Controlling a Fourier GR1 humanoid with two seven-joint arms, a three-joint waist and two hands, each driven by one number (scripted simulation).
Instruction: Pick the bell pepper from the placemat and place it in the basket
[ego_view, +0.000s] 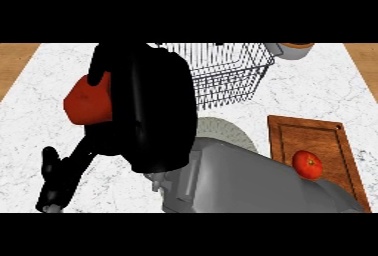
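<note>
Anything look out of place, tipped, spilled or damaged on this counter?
Nothing stands out. The right hand is curled round the bell pepper, left of the wire basket, which stands upright. A tomato sits on the cutting board. No spill or damage shows.

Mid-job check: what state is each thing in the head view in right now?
bell pepper: held off the counter, left of the wire basket, not yet inside it.
right robot hand: curled round the bell pepper.
wire basket: upright, nothing visible inside.
placemat: flat, partly hidden, no pepper on it.
cutting board: flat on the counter.
tomato: resting on the cutting board, untouched.
</note>
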